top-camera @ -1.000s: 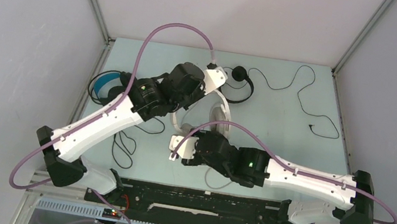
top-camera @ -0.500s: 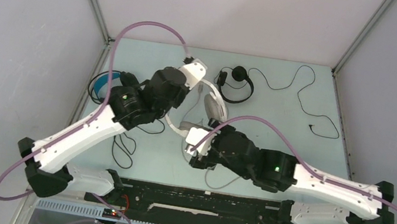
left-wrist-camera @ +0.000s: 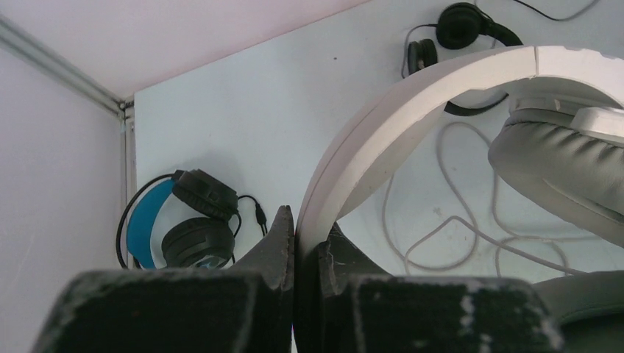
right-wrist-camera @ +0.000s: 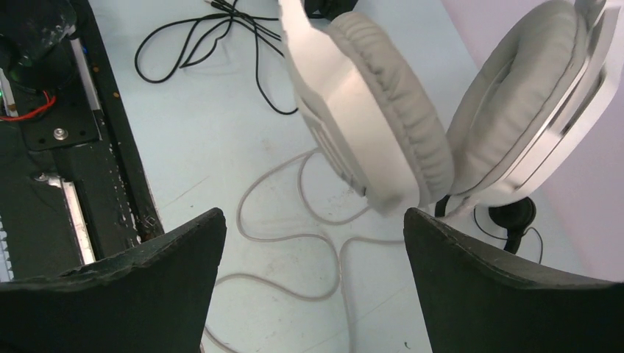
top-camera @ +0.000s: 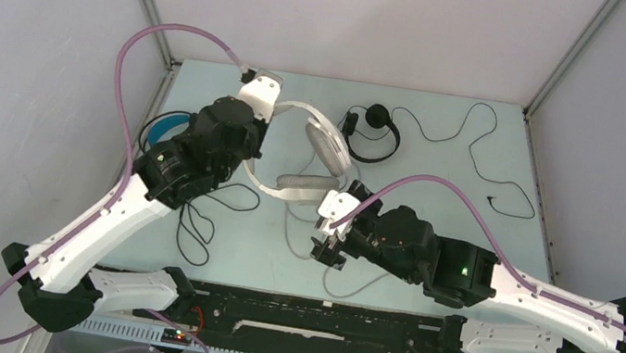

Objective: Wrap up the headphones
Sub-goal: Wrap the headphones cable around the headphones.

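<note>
The white over-ear headset [top-camera: 325, 146] hangs lifted above the table's middle. My left gripper [left-wrist-camera: 302, 228] is shut on its headband [left-wrist-camera: 412, 95]; in the top view the arm hides the grip. Its grey cable [top-camera: 341, 279] trails in loops on the table below. My right gripper [top-camera: 326, 239] is open and empty, just near of the ear cups [right-wrist-camera: 383, 110], with the cable [right-wrist-camera: 294, 235] lying under its jaws [right-wrist-camera: 313, 217]. The small black on-ear headset [top-camera: 372, 129] lies at the back centre. The bulky black headset with blue lining [top-camera: 168, 131] lies at the left, partly hidden by my left arm.
The small headset's thin black cable [top-camera: 481, 155] runs right across the back of the table. The bulky headset's black cable [top-camera: 198, 234] is bunched at the front left. The black base rail [top-camera: 315, 322] runs along the near edge. Enclosure walls stand on both sides.
My left arm has swung left and back, carrying the white headset with it. My right arm has risen, and its gripper now sits below the ear cups.
</note>
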Robot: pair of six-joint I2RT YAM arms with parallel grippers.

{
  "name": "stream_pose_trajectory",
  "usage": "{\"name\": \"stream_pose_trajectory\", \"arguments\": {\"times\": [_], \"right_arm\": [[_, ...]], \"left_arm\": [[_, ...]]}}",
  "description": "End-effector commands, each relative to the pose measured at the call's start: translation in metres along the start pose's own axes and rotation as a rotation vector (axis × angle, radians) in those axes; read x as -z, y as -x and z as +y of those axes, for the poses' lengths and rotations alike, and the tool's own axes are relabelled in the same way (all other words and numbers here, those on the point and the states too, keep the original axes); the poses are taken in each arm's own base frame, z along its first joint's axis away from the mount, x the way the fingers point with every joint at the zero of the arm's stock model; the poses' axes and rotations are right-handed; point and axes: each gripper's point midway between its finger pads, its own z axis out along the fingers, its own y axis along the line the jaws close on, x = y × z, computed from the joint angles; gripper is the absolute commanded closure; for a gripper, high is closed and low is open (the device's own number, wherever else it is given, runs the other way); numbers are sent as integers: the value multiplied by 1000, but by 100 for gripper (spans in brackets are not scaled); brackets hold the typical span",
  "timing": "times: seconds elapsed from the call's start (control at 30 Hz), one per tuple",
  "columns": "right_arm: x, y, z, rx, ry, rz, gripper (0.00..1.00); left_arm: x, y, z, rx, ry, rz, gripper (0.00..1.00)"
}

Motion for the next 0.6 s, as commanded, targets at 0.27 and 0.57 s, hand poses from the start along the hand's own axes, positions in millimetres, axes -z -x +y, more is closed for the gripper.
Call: {"name": "stream_pose_trajectory", "arguments": {"times": [0.27, 0.57], "right_arm": [[-5, -2, 1, -156, -58, -136, 5], [-6, 8, -24, -224, -80, -413, 6]], "left_arm": [[24, 29, 44, 269, 106, -125, 100], [76, 60, 49, 431, -17, -193, 100]]}}
